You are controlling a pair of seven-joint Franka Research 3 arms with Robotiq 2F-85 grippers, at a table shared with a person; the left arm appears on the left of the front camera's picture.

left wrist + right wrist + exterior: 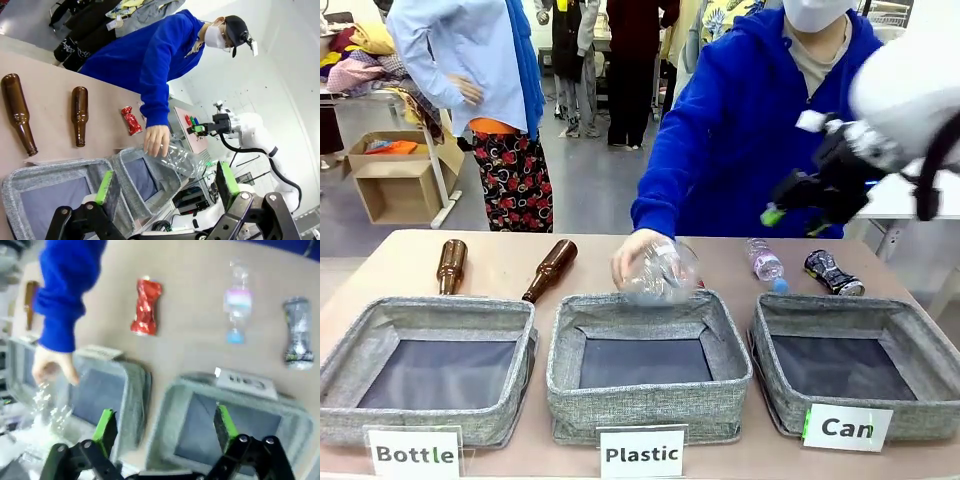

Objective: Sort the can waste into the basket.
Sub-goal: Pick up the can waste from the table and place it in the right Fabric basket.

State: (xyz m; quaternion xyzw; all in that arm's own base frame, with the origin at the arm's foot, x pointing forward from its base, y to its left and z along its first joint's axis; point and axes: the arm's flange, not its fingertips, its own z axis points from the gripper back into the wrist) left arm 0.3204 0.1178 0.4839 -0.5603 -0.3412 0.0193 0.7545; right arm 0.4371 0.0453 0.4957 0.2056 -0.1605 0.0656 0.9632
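Observation:
The black and silver can (834, 272) lies on the table just behind the grey basket (923, 330) signed "Can" (847, 428). From above, the right wrist view shows this black and silver can (298, 332) and the red can (146, 307) beyond the basket (170, 415). The left wrist view has the red can (131, 120) beside the person's arm. My right gripper (788, 212) hangs high above the table's right side; it (165, 424) is open and empty. My left gripper (166, 183) is open and empty too.
A person in a blue hoodie holds a clear plastic bottle (661, 272) over the "Plastic" basket (566, 360). A small plastic bottle (765, 264) lies left of the black can. Two brown glass bottles (451, 265) (550, 269) lie behind the "Bottle" basket (350, 360).

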